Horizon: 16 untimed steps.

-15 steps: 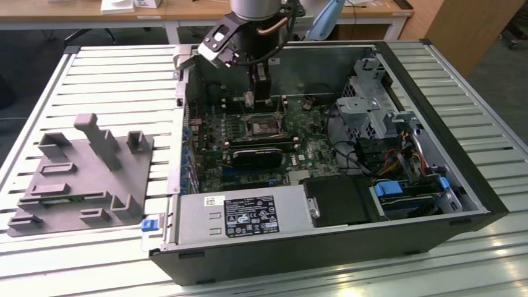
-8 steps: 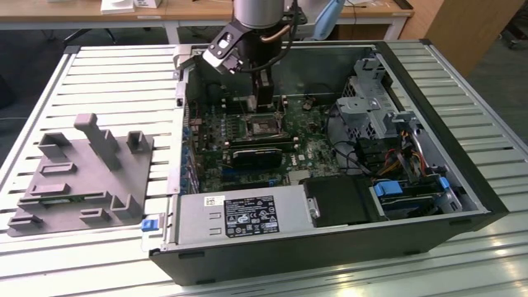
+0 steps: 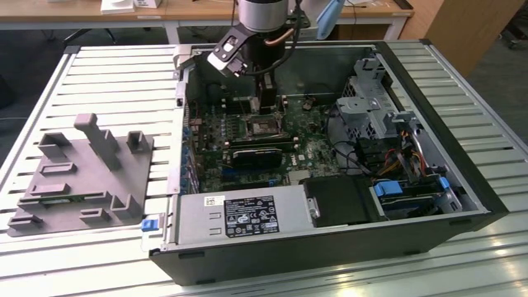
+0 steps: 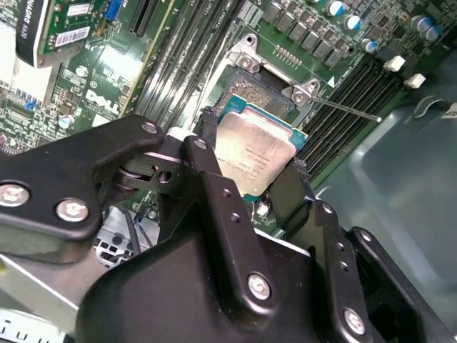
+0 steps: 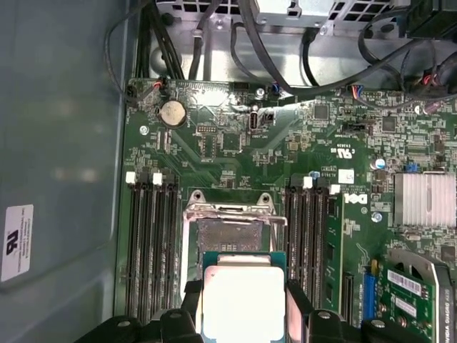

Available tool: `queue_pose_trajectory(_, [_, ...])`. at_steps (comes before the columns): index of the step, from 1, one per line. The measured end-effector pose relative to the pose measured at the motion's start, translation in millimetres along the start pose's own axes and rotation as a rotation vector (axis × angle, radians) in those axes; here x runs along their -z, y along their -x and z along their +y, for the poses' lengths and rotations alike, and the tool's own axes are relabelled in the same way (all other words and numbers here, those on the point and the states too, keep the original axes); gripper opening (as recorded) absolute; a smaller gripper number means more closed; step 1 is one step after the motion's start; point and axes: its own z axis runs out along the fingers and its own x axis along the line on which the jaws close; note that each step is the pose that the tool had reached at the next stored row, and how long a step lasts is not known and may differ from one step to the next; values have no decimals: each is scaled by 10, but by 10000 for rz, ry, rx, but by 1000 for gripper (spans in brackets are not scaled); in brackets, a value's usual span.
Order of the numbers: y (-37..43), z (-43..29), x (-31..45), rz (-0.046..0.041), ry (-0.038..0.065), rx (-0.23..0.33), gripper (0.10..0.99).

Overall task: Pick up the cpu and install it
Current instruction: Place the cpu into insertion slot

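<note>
End effector (image 4: 250,163) grips cpu (image 4: 253,151) by opposite edges | socket (image 5: 232,239) open, near cpu | memory slots (image 5: 150,243) flank socket both sides

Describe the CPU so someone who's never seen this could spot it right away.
Look inside the open computer case, at the green motherboard. Close to its metal-framed socket, the gripper holds the cpu: a small flat square with a shiny silver top and thin green rim, unlike the dark socket.

The gripper (image 4: 251,153) is matte black, jointed links fastened with silver screws (image 4: 258,286), on a silver-grey arm (image 3: 262,12).
</note>
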Motion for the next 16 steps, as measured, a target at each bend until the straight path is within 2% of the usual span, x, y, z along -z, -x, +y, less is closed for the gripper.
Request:
queue_pose_trajectory(6, [-12,10,-62,-3,-1,-66,545])
queue_pose_trajectory(7, [-18,10,-146,-1,0,-107,545])
queue_pose_trajectory(16, [-43,8,-236,0,-1,-190,545])
